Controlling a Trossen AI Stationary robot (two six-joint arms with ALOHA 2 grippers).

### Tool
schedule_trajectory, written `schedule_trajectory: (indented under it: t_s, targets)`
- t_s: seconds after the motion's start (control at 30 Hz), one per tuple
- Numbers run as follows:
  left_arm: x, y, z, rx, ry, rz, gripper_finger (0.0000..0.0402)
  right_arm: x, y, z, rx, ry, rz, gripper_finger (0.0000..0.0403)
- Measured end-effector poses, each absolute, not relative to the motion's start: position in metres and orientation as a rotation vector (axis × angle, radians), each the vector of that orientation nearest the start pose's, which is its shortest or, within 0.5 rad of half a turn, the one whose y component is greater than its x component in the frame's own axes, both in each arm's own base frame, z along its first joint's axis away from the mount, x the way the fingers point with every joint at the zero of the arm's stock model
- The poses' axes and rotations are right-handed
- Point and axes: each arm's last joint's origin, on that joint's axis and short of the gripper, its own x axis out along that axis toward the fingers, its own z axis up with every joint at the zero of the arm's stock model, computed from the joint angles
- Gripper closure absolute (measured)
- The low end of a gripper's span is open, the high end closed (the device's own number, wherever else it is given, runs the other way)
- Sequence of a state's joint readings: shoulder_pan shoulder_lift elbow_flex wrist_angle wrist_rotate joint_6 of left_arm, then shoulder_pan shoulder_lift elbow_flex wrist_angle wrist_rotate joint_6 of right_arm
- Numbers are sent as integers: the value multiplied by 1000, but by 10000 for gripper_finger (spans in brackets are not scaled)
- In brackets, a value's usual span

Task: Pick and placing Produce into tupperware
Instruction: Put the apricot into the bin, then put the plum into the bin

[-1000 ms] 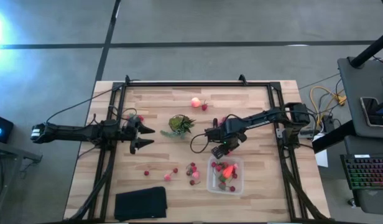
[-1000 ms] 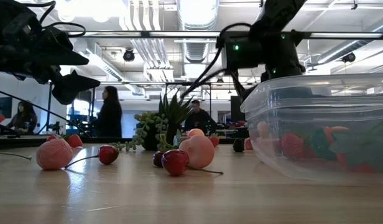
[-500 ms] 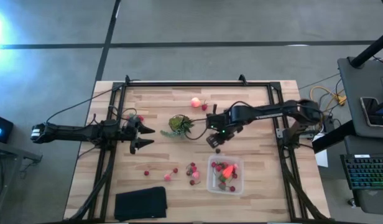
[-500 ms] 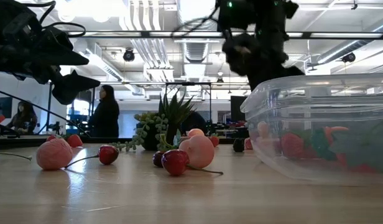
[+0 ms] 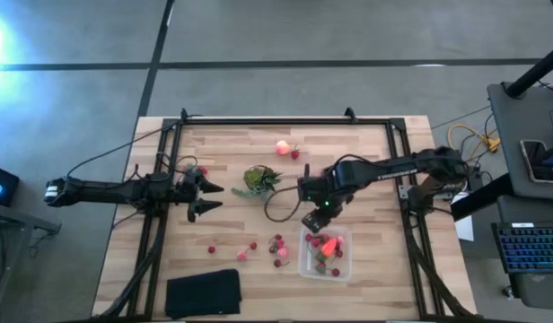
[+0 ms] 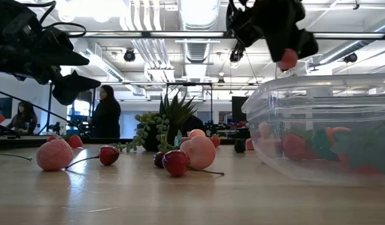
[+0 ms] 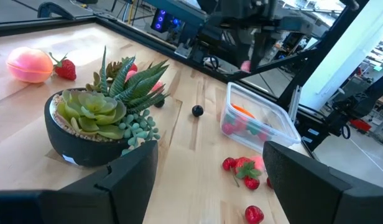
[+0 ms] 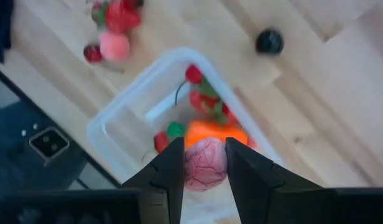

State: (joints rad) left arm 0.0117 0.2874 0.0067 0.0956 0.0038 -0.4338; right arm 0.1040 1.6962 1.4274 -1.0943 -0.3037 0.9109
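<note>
Since a moment ago, the right gripper (image 8: pixel 205 163) has swung back from the plant side and hangs over the clear box (image 5: pixel 325 253), pinching a pink berry (image 8: pixel 206 163); release looks next. Left gripper (image 5: pixel 207 198) waits, spread, at the worktop's left.

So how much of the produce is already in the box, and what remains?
Several red and orange pieces already lie in the tupperware. The right hand holds a pink berry above it. Loose berries, a peach-pink fruit and a dark berry remain on the table. The left hand waits, open.
</note>
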Motion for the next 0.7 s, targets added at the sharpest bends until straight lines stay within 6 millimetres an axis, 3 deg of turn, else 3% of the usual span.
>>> schedule_trajectory:
  t_s: [0.37,0.7]
  targets:
    - [114,1,150,-434,180,48,125,317,65,247,899,1494,-284,294]
    - [114,1,150,-434,180,48,125,316,78,243,878,1501,-236,194]
